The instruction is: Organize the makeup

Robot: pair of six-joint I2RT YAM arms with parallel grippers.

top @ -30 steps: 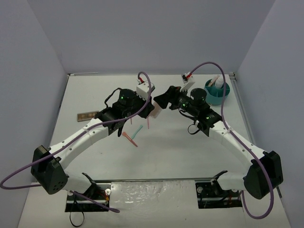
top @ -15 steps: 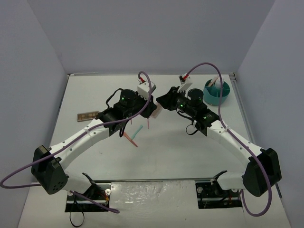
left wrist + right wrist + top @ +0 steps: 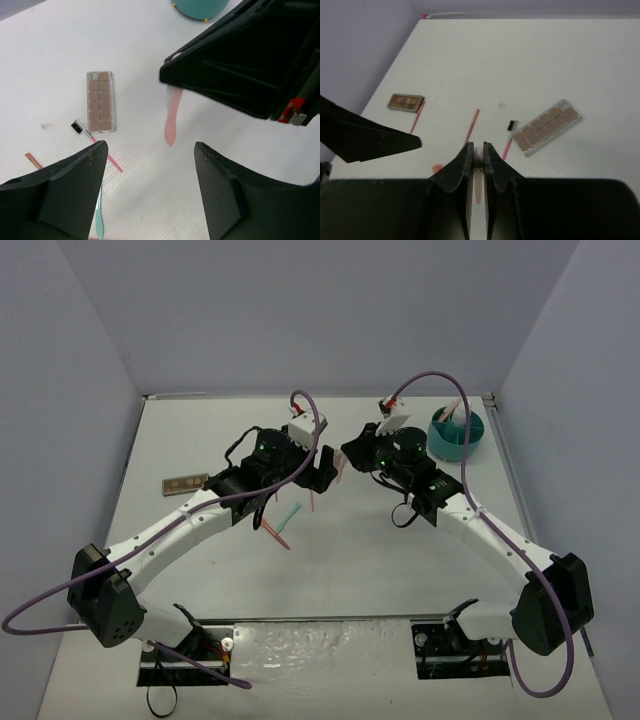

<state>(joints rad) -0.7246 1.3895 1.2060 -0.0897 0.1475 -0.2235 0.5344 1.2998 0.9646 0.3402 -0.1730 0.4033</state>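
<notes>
Pinching pink stick [image 3: 171, 122] with right tool [image 3: 477, 151]

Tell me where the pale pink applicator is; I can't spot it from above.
Mid-table: in the left wrist view, the pale pink applicator hangs from the shut right gripper, to the right of the brown-pink palette.

You have the left gripper [image 3: 150, 146] spread wide, nose to nose with the right gripper [image 3: 477, 148], pinched on a pink applicator [image 3: 171, 122].

I see a white matte table [image 3: 350, 570] boxed in on three sides by plain pale lilac panels, back wall [image 3: 320, 310], left wall [image 3: 50, 440], right wall [image 3: 590, 390], under even, soft light.
</notes>
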